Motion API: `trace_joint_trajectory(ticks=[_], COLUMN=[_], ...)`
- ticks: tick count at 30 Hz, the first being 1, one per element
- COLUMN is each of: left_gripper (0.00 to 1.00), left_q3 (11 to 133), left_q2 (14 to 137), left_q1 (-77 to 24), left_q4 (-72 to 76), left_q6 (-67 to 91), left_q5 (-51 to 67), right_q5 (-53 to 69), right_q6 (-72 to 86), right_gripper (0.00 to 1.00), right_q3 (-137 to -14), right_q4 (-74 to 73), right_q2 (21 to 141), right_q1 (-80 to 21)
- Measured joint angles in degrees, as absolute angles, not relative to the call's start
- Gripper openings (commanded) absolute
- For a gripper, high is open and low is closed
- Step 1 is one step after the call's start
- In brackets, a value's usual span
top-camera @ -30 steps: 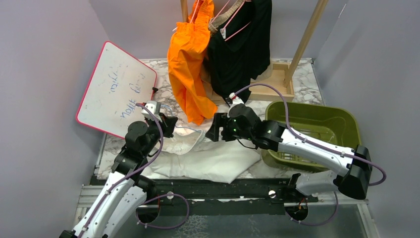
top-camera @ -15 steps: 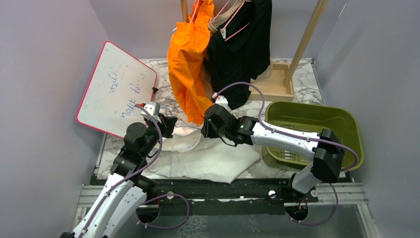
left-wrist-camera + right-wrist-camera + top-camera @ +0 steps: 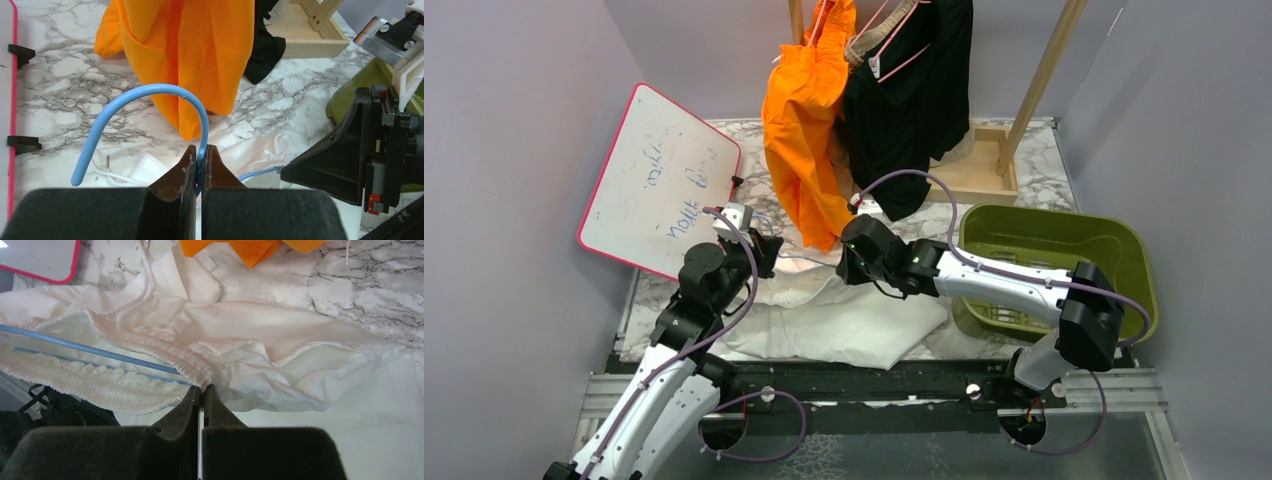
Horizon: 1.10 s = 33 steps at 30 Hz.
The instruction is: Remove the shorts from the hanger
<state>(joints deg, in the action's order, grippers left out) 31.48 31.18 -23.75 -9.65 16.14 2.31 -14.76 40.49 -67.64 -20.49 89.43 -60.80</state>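
Note:
White shorts (image 3: 844,325) lie crumpled on the marble table, still threaded on a blue hanger (image 3: 150,89). My left gripper (image 3: 201,150) is shut on the neck of the hanger's hook. The hanger's blue bar (image 3: 100,351) runs inside the gathered elastic waist (image 3: 150,347). My right gripper (image 3: 201,388) is shut, its tips pinching the edge of that waistband. In the top view the left gripper (image 3: 769,250) and right gripper (image 3: 849,265) face each other over the white shorts. Orange shorts (image 3: 804,130) and black shorts (image 3: 914,110) hang on the rack behind.
A wooden rack base (image 3: 984,170) and slanted post (image 3: 1044,70) stand at the back. An olive green basin (image 3: 1124,250) sits at the right. A pink-rimmed whiteboard (image 3: 659,180) leans at the left. The orange shorts' hem (image 3: 200,100) hangs just beyond the hanger hook.
My right gripper moved left onto the white shorts' waistband and went from open to shut. The left gripper kept its hold on the hanger hook.

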Motion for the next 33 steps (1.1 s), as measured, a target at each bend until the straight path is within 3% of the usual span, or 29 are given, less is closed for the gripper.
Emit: trace_joint_trajectory(ticks=[17, 28, 33], left_gripper=[0.00, 0.00, 0.00], left_q3=[31.51, 32.42, 32.53], left_q2=[28.82, 28.71, 29.34], left_q1=[-23.88, -23.86, -23.86], left_q4=[-12.16, -12.97, -12.99], left_q6=[15.81, 15.79, 15.77], left_q5=[2.02, 1.87, 1.87], right_q5=[-12.05, -25.10, -21.74], right_q6=[38.83, 40.12, 35.70], right_gripper=[0.01, 0.01, 0.01], right_q3=[-62.94, -63.64, -61.01], right_q4=[-17.26, -21.52, -20.51], right_q2=[85.73, 85.12, 82.98], right_q1=[-60.82, -61.30, -61.28])
